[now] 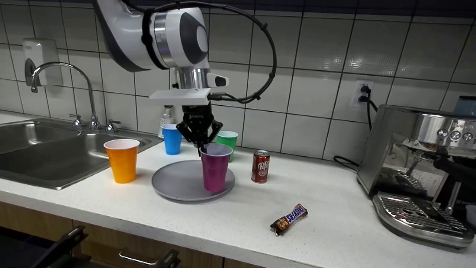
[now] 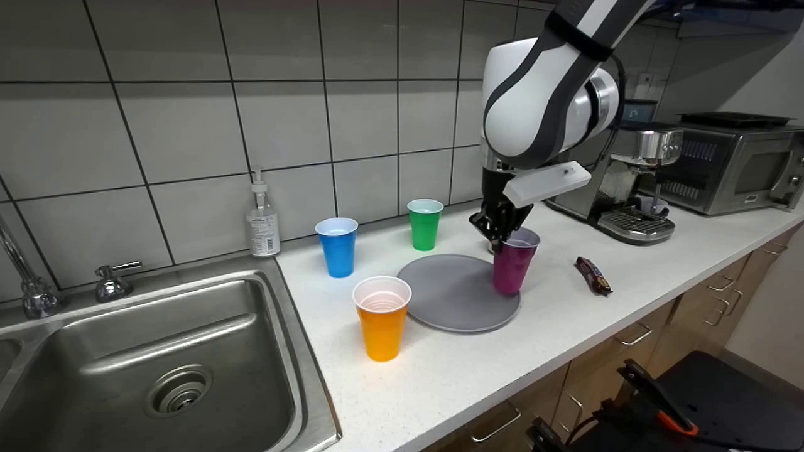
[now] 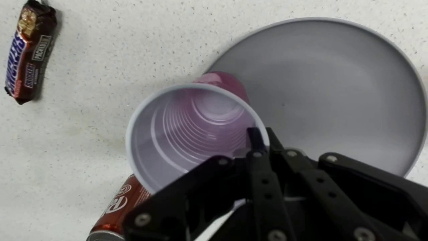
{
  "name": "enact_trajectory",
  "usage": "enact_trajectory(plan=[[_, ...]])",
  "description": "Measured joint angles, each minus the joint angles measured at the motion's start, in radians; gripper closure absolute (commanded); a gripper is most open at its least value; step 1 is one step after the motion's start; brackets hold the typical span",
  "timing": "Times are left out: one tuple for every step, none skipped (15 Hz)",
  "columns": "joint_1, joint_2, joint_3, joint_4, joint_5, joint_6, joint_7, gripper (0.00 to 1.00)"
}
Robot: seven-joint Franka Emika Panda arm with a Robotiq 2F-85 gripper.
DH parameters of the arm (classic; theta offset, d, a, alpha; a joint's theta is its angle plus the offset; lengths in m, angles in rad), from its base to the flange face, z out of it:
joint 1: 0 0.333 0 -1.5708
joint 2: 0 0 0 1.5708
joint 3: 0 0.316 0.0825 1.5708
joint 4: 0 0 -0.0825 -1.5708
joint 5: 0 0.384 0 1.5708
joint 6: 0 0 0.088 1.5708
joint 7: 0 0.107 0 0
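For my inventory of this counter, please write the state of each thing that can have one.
Purple cup: empty, mouth up
Gripper: closed on that cup's rim
Plate: lying flat
Orange cup: upright
Blue cup: upright
Green cup: upright
Soda can: upright, tab unclear
Snickers bar: wrapped, lying flat
Pump bottle: upright
Tap: not running
Microwave: door closed
Plugs: inserted

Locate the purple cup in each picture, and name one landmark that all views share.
In an exterior view: purple cup, a little left of and below centre.
In an exterior view: purple cup, right of and slightly below centre.
Wrist view: purple cup, slightly left of centre.
Shared landmark: the gray plate, in all three.
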Motion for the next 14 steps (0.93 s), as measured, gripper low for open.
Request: enact_trajectory(plan=[[0.004,0.013,0.002,0.008,0.0,0.0,0.0,0.99],[0.009,0.025,0.005,0.016,0.003,0.0,-0.002,0.99],[0.013,0.035,0.009,0.021,0.005,0.0,-0.004,0.99],[0.019,0.043,0.01,0.025,0.005,0.0,-0.004,0.99],[0.025,0.051,0.011,0.029,0.005,0.0,-0.004,0.7],[0.028,0.057,0.011,0.031,0.005,0.0,-0.004,0.68],[0.03,0.063,0.011,0.033,0.005,0.0,-0.004,0.63],[0.031,0.066,0.011,0.034,0.005,0.0,-0.004,0.55],[0.032,0.066,0.011,0.035,0.005,0.0,-0.005,0.48],[0.032,0.066,0.011,0.036,0.005,0.0,-0.005,0.42],[0.032,0.066,0.011,0.038,0.005,0.0,-0.005,0.33],[0.032,0.066,0.011,0.04,0.005,-0.001,-0.006,0.27],[0.032,0.066,0.011,0.042,0.005,-0.001,-0.007,0.18],[0.032,0.066,0.011,0.044,0.005,-0.001,-0.007,0.12]])
